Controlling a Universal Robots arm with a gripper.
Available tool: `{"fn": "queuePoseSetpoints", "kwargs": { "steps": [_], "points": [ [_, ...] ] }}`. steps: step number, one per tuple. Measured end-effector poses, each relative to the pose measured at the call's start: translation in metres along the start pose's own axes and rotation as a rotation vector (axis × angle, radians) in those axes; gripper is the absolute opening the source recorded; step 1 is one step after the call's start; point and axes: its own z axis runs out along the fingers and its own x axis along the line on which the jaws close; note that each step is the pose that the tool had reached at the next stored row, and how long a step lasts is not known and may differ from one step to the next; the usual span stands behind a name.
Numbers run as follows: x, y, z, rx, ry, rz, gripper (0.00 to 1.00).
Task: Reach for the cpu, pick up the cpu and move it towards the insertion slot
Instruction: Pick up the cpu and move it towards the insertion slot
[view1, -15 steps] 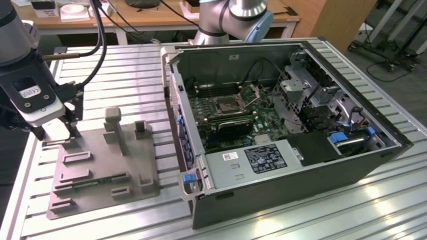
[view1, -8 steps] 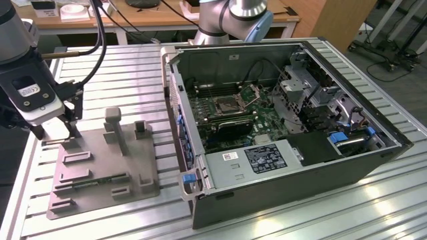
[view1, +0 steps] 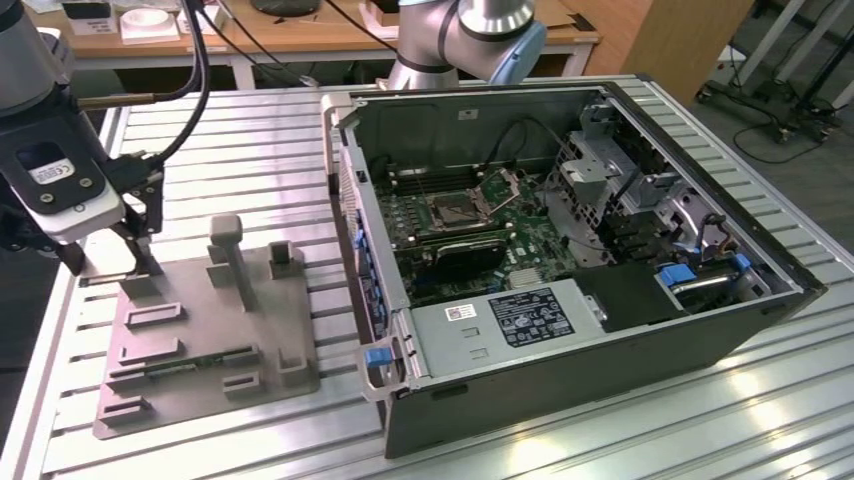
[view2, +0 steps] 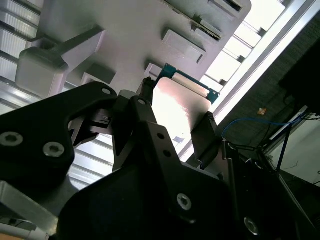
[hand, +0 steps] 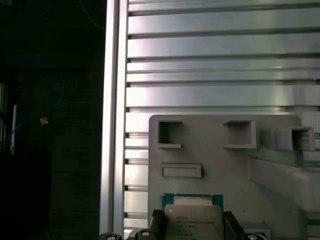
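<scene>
The black two-fingered gripper (view1: 107, 258) is drawn in narrow, its fingers (hand: 158, 226) set against two opposite edges of the cpu (hand: 192, 222), a small flat square chip with a silvery-white metal top and a thin green rim. In both wrist views the chip sits squarely between the dark finger pads, gripped by them; it has left the surface below. In the second wrist view the cpu (view2: 180, 105) shines pale between the fingers (view2: 146, 97). Under and around it lies the grey plastic tray (hand: 215, 160) with its raised rectangular pockets and upright posts, and the gripper stands at the tray's far corner on the exterior view's left. A narrow green memory stick (view1: 200, 362) lies in a groove nearer the tray's front edge. The tray rests on a ribbed aluminium table (view1: 227, 130). Well apart, towards the exterior view's right, an open dark computer case (view1: 574, 385) lies on the table, and on its green circuit board is the insertion slot (view1: 458, 210), a square dark socket with a shiny silver frame.
</scene>
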Motion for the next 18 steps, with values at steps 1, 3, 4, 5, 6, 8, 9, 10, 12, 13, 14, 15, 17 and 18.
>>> {"fn": "queuePoseSetpoints", "kwargs": {
  "steps": [1, 3, 4, 5, 6, 8, 9, 10, 12, 13, 14, 15, 17, 18],
  "points": [
    [0.0, 0.0, 0.0, 0.0, -0.0001, 0.0, 0.54],
    [-0.0002, 0.0, -0.0003, 0.0002, 0.0003, 0.0, 0.54],
    [-0.0008, 0.0, -0.0004, 0.0003, 0.0005, 0.0, 0.54],
    [-0.0018, 0.0, -0.0004, 0.0003, 0.0004, 0.0, 0.54],
    [-0.0031, 0.0, -0.0002, 0.0002, 0.0002, 0.0, 0.54],
    [-0.0062, 0.0, -0.0001, 0.0002, 0.0004, 0.0, 0.54],
    [-0.0077, 0.0, 0.0, 0.0002, 0.0003, 0.0, 0.54],
    [-0.0085, 0.0, 0.0001, 0.0002, 0.0001, 0.0, 0.54],
    [-0.0089, 0.0001, 0.0002, 0.0002, 0.0001, 0.0, 0.54],
    [-0.009, 0.0, -0.0003, 0.0004, 0.0005, 0.0, 0.54],
    [-0.0091, 0.0001, -0.0011, 0.0004, 0.0006, 0.0, 0.54],
    [-0.0091, 0.0001, -0.002, 0.0003, 0.0004, 0.0, 0.54],
    [-0.0091, 0.0002, -0.0046, 0.0002, 0.0003, 0.0, 0.54],
    [-0.0092, 0.0003, -0.006, 0.0003, 0.0003, 0.0, 0.54]
  ]
}}
